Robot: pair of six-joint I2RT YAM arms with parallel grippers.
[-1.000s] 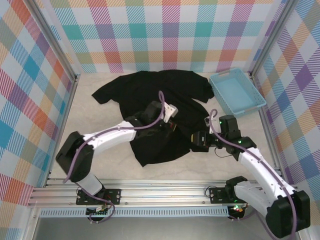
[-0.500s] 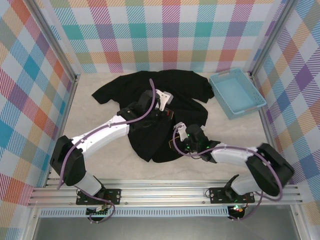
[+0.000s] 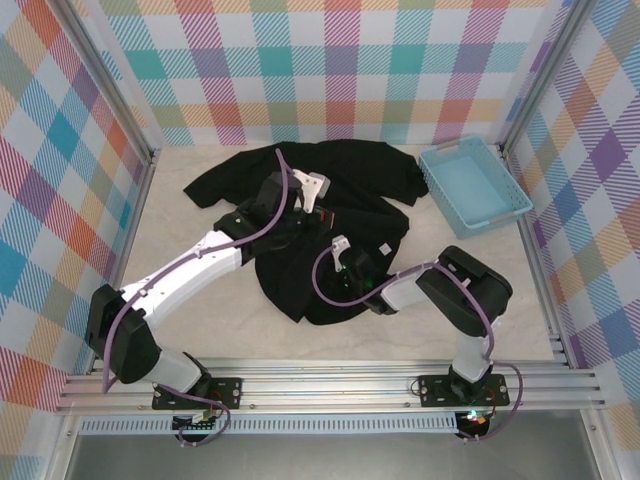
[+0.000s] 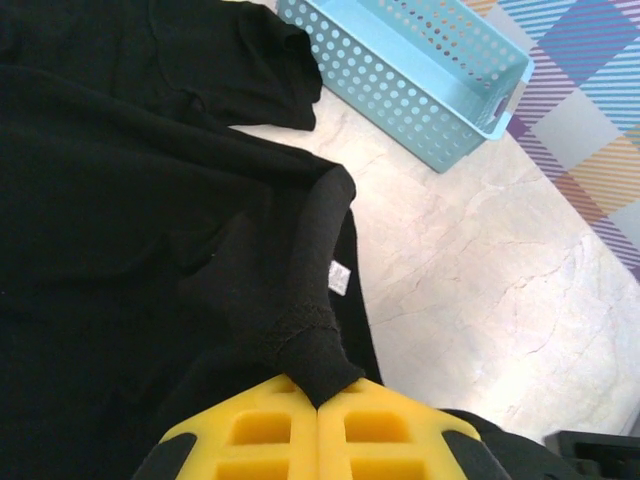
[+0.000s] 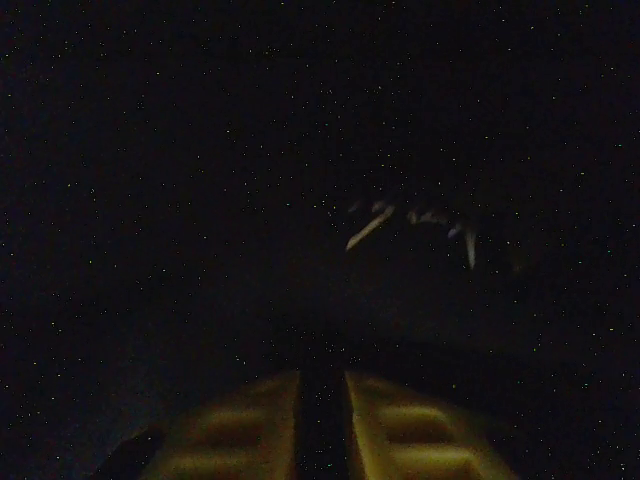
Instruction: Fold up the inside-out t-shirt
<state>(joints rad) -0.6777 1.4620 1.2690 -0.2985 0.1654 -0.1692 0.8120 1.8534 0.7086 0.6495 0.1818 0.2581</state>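
— Watching the left gripper? What is it doing?
— It is pinching a bunched fold of the black t-shirt. Its yellow pads are pressing together with the cloth squeezed between them.
— And where is the shirt lying?
— It is sprawling crumpled over the middle of the worktop, reaching close to the far edge. A small white label is showing at a turned-over edge. One sleeve is lying just beside the light blue perforated basket, which is sitting in the far right corner, and the two are touching.
— Is the right gripper holding anything?
— I am struggling to say. It is sitting down in dark cloth near the shirt's near edge. Its own pads are nearly meeting, with a thin slit between them, and I cannot tell whether cloth is caught there.
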